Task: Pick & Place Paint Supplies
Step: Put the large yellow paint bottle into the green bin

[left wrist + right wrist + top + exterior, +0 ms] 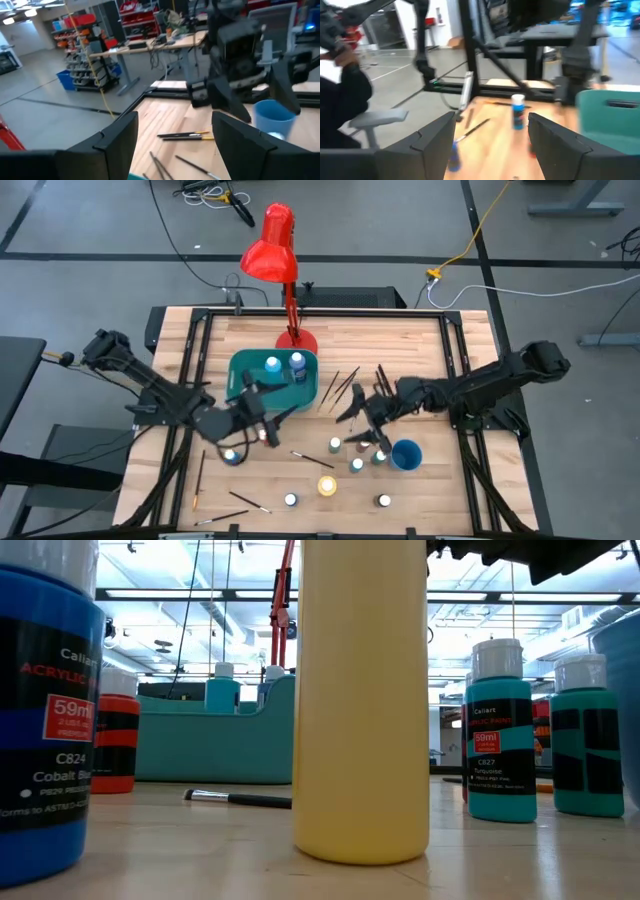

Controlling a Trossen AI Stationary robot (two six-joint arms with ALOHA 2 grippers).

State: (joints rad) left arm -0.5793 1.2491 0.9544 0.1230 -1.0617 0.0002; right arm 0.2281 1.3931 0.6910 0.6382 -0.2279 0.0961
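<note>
Ten paint bottles (327,486), about eight paintbrushes (305,459), one bin (240,370), one cup (406,454)

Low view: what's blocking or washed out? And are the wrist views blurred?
Low view: a yellow bottle close to the lens fills the centre, and bright ceiling lights wash out the background. Right wrist view: smeared, a blue bottle soft-edged. Left wrist view: milder blur, the blue cup readable.

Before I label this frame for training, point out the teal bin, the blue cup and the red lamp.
teal bin (243,367), high view, bare floor inside.
blue cup (406,454), high view, its round opening.
red lamp (270,246), high view, top of the shade.
</note>
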